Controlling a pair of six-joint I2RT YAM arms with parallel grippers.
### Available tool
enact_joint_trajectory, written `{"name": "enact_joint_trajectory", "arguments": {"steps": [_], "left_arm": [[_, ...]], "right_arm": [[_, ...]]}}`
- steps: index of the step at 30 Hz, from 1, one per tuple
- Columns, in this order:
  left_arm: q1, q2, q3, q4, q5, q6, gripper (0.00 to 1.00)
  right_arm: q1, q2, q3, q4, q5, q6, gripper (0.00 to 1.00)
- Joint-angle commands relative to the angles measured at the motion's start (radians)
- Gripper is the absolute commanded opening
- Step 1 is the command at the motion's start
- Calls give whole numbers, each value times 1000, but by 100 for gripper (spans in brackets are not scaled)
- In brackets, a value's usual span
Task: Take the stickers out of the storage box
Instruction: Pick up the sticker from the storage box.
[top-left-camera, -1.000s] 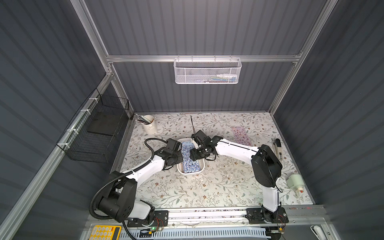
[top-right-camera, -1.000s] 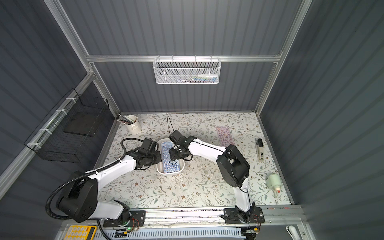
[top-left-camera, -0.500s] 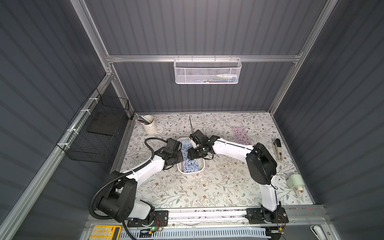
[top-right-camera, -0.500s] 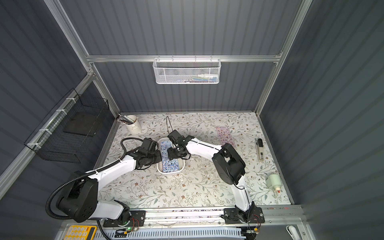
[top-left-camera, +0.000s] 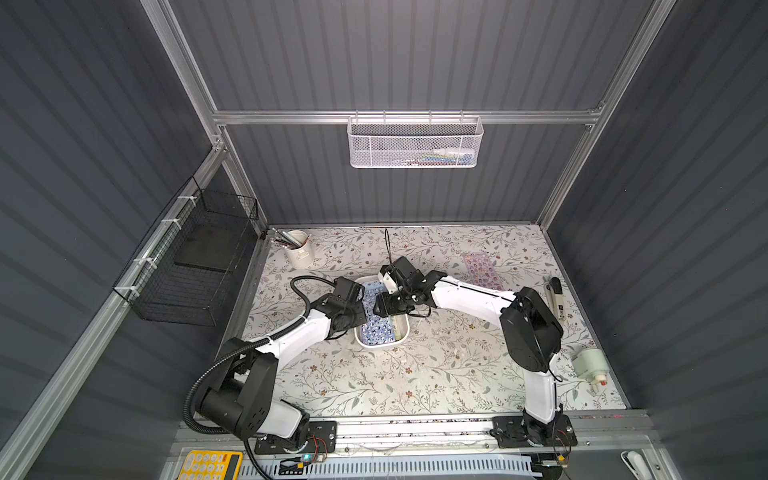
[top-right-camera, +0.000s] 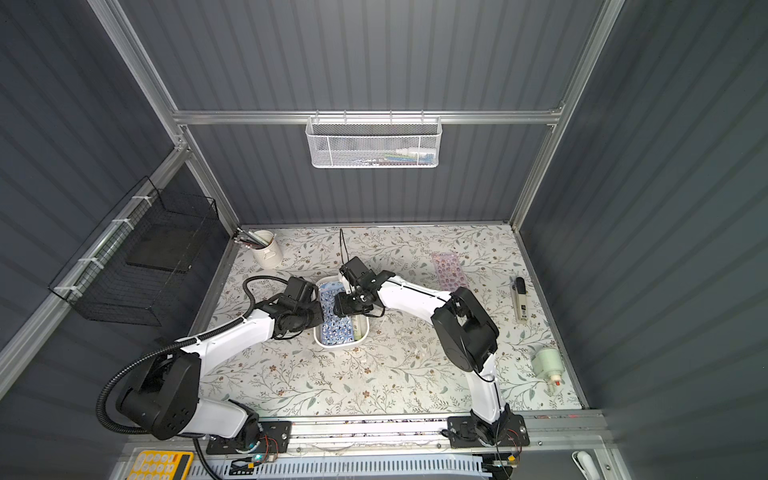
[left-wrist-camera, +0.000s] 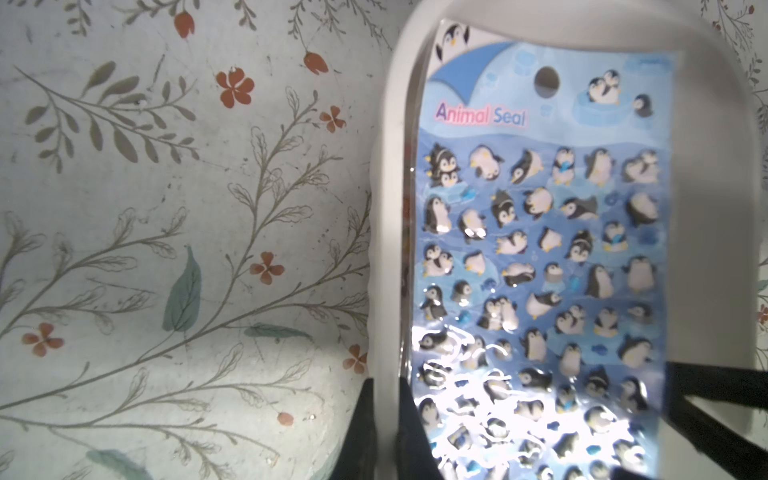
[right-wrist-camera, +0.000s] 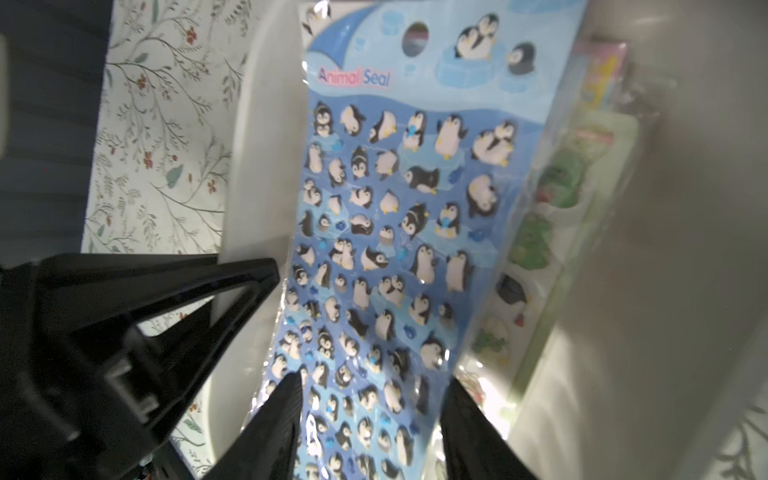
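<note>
**Box** (left-wrist-camera: 388, 208): white tray, mid-table (top-left-camera: 415, 382), between the two arms. The left claw (left-wrist-camera: 387, 399) is clamped together on the long wall on its own side, one finger outside and one inside. I take that as bracing.

**Penguin sheet** (right-wrist-camera: 395, 208): blue, glossy, top of the stack in the box. It seems tilted, one long edge riding up toward the clamped wall. A green sheet (right-wrist-camera: 552, 187) and others lie lower beside it, partly hidden.

**Right claw** (right-wrist-camera: 374, 386): down in the box, jaws apart, one finger at each long edge of the penguin sheet. I cannot tell whether they press it yet.

**Purple sheet** (top-left-camera: 482, 270): flat on the table, well apart from the box, already out.

**Hazards, as I judge them:**
- Squeezing across the width may only bow the film, and it could pop free.
- The wrap is slick, so the sheet may slip on the lift.
- The finger nearest the green sheet may snag it and drag two out.
- The claws work close together, so a wide swing could knock them.
- If the left claw slips, the box may ride up with the sheet.
</note>
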Motion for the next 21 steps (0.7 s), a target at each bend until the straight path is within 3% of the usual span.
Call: {"name": "enact_joint_trajectory", "arguments": {"steps": [1,8,21], "left_arm": [[-2,6,11,30,5,7,0],[-2,9,14,29,4,7,0],[-2,5,16,20,-1,11,0]], "right_arm": [[0,-41,-18,45,-49,10,51],[-1,-50,-29,77,-129,28,40],[-18,-53,-28,45,-100,29,19]]}}
